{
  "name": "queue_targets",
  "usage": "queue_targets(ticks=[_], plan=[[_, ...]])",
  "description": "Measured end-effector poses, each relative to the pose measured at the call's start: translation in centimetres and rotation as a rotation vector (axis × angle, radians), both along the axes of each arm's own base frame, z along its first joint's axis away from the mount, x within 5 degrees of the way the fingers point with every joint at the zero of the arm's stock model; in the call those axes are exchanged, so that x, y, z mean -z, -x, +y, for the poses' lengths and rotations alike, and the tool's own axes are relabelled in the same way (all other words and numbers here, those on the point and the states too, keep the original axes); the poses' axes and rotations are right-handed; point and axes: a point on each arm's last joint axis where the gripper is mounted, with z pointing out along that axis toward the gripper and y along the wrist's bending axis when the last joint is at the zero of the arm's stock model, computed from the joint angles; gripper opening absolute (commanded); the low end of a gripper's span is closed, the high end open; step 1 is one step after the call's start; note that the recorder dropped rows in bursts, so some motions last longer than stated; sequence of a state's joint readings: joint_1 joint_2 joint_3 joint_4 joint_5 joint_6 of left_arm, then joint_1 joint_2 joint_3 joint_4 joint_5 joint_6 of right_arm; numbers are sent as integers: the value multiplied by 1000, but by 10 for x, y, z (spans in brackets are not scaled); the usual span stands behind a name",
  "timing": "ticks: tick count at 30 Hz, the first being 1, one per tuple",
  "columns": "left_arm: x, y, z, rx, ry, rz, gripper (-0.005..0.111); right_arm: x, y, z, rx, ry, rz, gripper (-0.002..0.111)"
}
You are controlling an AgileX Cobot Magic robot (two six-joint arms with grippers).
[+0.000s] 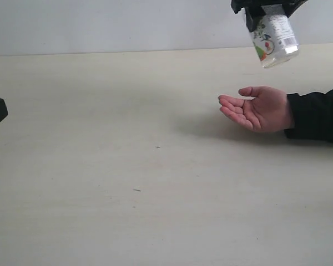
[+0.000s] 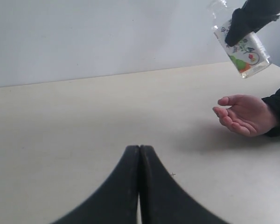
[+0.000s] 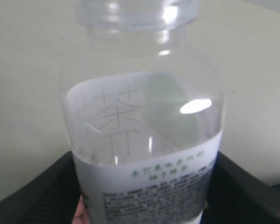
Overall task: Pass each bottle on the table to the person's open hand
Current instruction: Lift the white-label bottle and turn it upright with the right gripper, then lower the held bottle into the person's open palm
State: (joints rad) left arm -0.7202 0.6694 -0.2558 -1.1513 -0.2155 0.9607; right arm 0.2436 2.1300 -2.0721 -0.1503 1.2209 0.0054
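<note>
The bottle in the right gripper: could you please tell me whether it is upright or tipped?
Tipped: the bottle hangs slanted in the right gripper, neck higher than base.

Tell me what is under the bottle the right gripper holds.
Below the bottle, with clear air between, lies the person's open hand, palm up over the table. The table beneath the hand is covered by it, and the right gripper hides the bottle's upper end.

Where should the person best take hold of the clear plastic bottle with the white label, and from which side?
Take the free lower end of the clear plastic bottle with the white label, from below. The black right gripper covers its upper part, and the bottle hangs tilted above the person's open hand.
</note>
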Motion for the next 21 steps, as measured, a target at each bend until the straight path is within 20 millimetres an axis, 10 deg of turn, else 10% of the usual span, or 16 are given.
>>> queue_targets(ticks=[21], plan=[[0,0,0,0,0,0,0,-14,81,-7,168,-176,144,0]])
